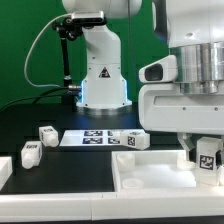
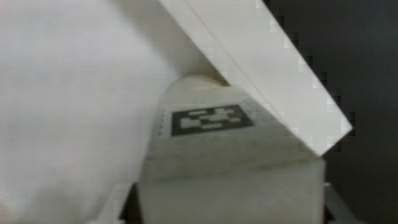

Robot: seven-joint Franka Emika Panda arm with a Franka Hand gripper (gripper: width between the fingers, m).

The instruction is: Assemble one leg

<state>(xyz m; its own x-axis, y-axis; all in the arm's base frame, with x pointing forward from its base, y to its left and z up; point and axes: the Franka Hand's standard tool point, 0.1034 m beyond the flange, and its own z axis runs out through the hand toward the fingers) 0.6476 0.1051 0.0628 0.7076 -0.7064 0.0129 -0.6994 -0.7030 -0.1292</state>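
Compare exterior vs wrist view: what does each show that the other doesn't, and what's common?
Exterior only: the robot base, the marker board on the black table, three loose legs beside it, and most of the gripper.

Wrist only: a close look at the tag on the held leg and the edge of the white tray-like part right by it.

Both: the leg between the jaws, and the tray-like part.

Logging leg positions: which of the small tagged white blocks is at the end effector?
The leg at the exterior view's far right, between the end effector's fingers over the white tray-like part. The other legs lie on the black table, apart from it.
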